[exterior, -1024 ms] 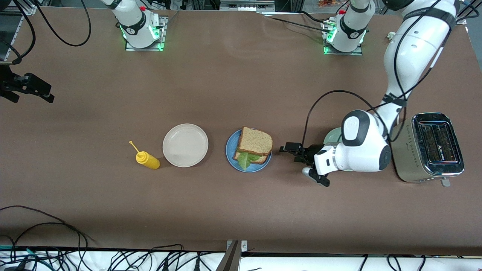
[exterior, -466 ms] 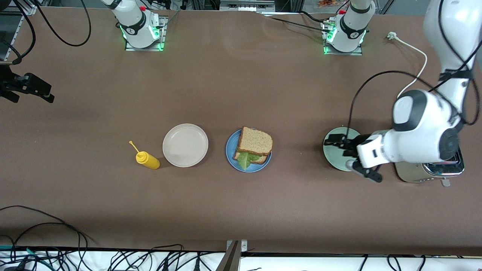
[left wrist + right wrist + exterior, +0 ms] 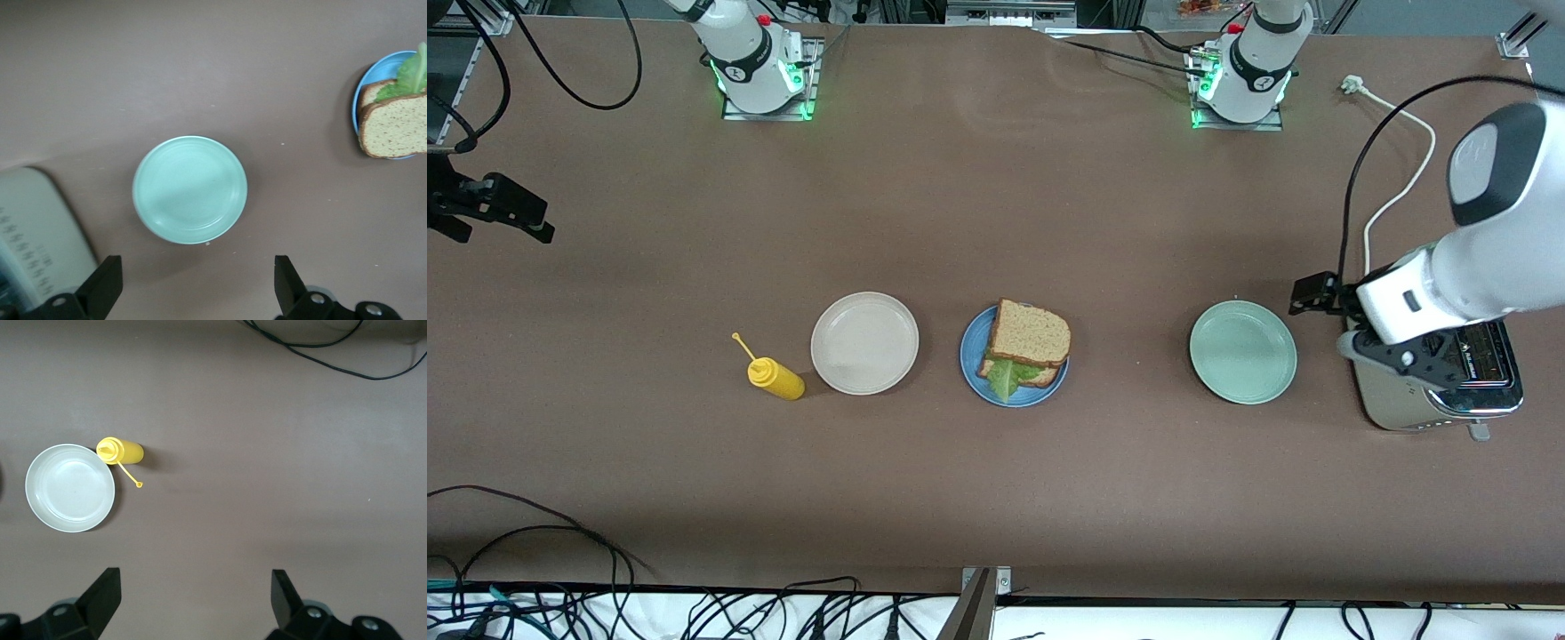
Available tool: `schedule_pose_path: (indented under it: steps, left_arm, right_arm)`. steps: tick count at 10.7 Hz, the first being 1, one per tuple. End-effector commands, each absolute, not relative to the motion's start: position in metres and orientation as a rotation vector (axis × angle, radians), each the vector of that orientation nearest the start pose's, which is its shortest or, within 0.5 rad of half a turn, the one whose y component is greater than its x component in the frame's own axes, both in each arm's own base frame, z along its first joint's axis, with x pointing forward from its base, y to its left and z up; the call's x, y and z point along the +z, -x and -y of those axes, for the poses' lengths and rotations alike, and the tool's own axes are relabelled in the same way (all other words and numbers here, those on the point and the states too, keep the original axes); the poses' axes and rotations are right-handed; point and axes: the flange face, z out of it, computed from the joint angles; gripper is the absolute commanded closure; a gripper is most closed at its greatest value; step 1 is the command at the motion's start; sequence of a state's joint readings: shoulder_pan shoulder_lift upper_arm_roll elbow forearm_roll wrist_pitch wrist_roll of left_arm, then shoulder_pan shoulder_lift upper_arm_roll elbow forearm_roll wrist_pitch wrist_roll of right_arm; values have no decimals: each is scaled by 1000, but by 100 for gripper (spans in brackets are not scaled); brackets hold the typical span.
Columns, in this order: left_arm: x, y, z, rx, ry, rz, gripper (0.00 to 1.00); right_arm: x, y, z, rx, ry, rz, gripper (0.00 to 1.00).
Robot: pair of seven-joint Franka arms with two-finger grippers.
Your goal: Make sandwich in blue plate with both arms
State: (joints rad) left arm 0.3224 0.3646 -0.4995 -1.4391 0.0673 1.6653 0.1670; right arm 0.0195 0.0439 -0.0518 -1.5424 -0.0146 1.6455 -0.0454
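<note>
Sandwich (image 3: 1024, 345) sat finished on the blue plate (image 3: 971, 354), so the left gripper (image 3: 1316, 294), at its 3 o'clock, and the right gripper (image 3: 193, 597) hung spread and empty.

My front camera hangs high across the table (image 3: 996, 222), facing my two bases and taking in its whole width. My left wrist camera looks straight down on the pale green plate (image 3: 190, 190), the blue plate (image 3: 363, 87) at its edge. My right wrist camera looks down on the beige plate (image 3: 70, 488) and yellow bottle (image 3: 120, 451); the front view shares all these.
</note>
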Motion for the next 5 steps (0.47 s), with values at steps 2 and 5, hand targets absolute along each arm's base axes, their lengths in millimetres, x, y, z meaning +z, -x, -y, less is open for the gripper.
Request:
schedule_pose_path:
  steps: [2, 5]
  left_arm:
    - [586, -600, 62, 18, 3028, -463, 0]
    - [631, -571, 62, -37, 3004, -382, 0]
  right_arm:
    - [627, -576, 18, -110, 3175, 17, 0]
    - [626, -576, 21, -108, 3183, 15, 0]
